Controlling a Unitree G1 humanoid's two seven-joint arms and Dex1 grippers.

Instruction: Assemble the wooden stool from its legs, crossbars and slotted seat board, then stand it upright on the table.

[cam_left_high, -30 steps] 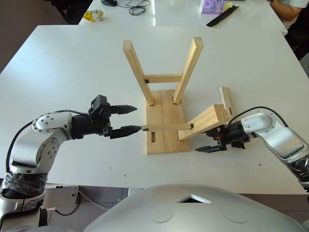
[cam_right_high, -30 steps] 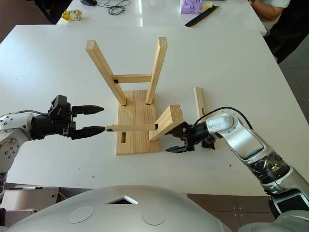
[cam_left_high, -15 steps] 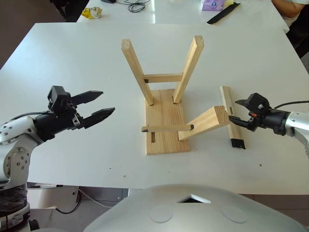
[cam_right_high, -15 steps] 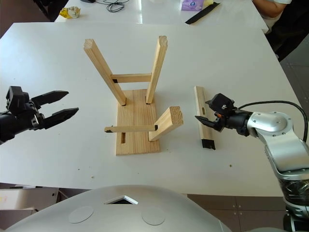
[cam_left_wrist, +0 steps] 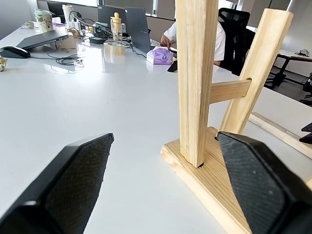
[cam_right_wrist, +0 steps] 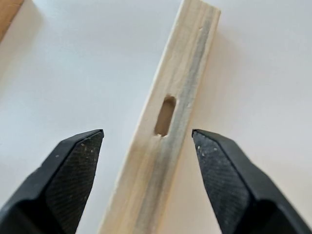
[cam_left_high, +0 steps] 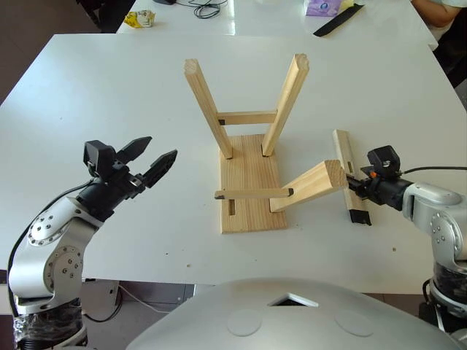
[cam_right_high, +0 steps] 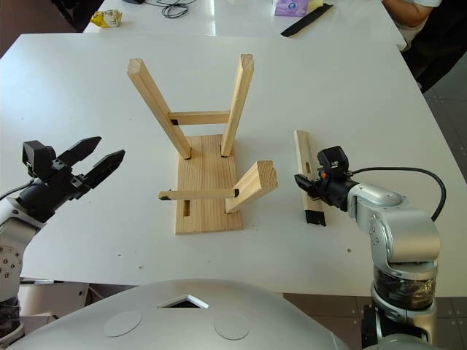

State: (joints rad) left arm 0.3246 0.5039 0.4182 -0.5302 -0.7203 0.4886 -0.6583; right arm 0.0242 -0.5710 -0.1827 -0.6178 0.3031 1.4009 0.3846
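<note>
The slotted seat board (cam_left_high: 252,208) lies flat mid-table. Two legs (cam_left_high: 208,109) stand in its far end, joined by a crossbar (cam_left_high: 246,117). A third leg (cam_left_high: 310,184) leans tilted on the board's right edge, and its crossbar (cam_left_high: 252,193) juts left over the board. A loose leg (cam_left_high: 343,157) lies on the table to the right. My right gripper (cam_left_high: 355,184) is open over that leg's near half, its fingers (cam_right_wrist: 73,175) on either side of the slotted leg (cam_right_wrist: 165,146). My left gripper (cam_left_high: 157,153) hangs open left of the board, holding nothing, and faces the standing leg (cam_left_wrist: 195,73).
White table with free room on the left and at the far side. The front edge runs close below the board. A second table behind carries a purple pack (cam_left_high: 321,7), a black strip (cam_left_high: 334,22), cables (cam_left_high: 208,9) and a yellow item (cam_left_high: 140,20).
My left gripper has drawn back left from the crossbar's tip and turned. My right gripper has left the tilted leg and moved right to the loose leg.
</note>
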